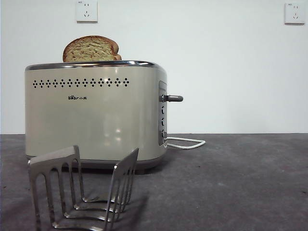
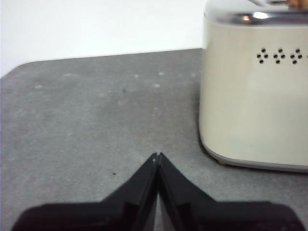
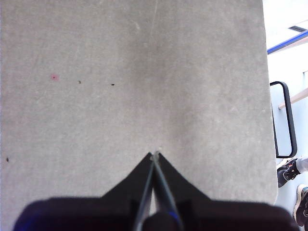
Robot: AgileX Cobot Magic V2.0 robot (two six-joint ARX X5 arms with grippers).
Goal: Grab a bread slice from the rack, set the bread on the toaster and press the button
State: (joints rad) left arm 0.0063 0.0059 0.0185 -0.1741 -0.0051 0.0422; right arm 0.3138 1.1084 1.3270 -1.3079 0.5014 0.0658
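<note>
We see the slice of bread (image 1: pixel 90 49) standing in the top of the toaster (image 1: pixel 96 115), with its round top poking out. The button (image 1: pixel 174 98) sticks out from the toaster's side. The rack (image 1: pixel 84 190) stands in front of the toaster. Our left gripper (image 2: pixel 157 155) is closed tight and holds nothing, near the toaster on the table (image 2: pixel 96 110). Our right gripper (image 3: pixel 155 154) is closed too, holding nothing, over bare table.

My left pincer (image 2: pixel 157 156) hangs low over the desk (image 2: pixel 96 120), its two black jaws pressed together tip to tip, gripping nothing. My right pincer (image 3: pixel 155 155) hangs higher above the desk, jaws likewise closed to a point and empty.
</note>
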